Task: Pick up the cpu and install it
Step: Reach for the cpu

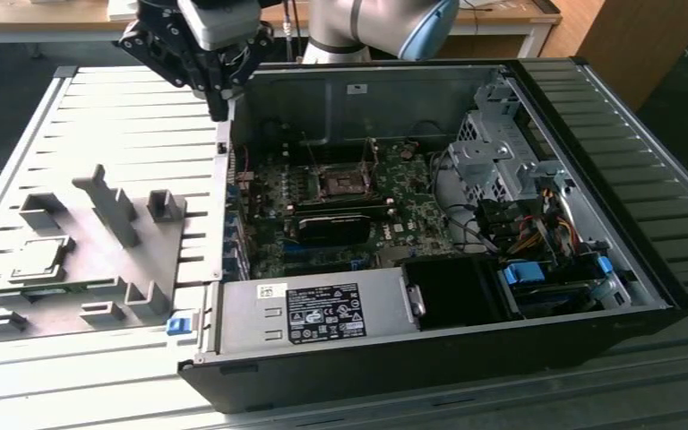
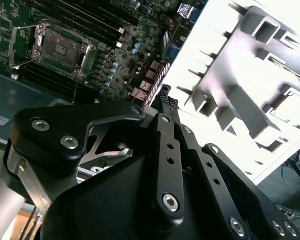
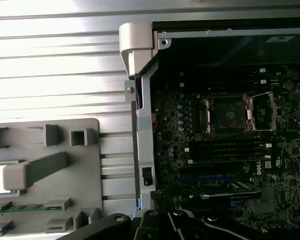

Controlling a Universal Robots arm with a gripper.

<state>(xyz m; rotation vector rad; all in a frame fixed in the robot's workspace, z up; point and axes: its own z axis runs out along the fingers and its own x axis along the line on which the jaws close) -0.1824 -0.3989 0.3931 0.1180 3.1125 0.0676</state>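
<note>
The cpu [image 1: 40, 259], a small shiny square chip, lies flat in a nest of the grey fixture [image 1: 105, 269] at the exterior view's left. The open socket [image 1: 344, 184] with its raised metal frame sits on the motherboard inside the case; both wrist views show the socket [image 2: 60, 47] [image 3: 229, 112]. My gripper [image 1: 219, 112] hangs above the case's left wall, far behind the cpu and left of the socket. Its fingers [image 2: 166, 107] meet at the tips, shut with nothing held.
The open computer case [image 1: 595, 179] holds the motherboard, a power supply [image 1: 308, 313], a black fan shroud [image 1: 458, 291], and drive bays with cables at the right. Upright grey blocks [image 1: 111, 210] rise from the fixture. The slatted metal table [image 1: 93, 98] lies around both.
</note>
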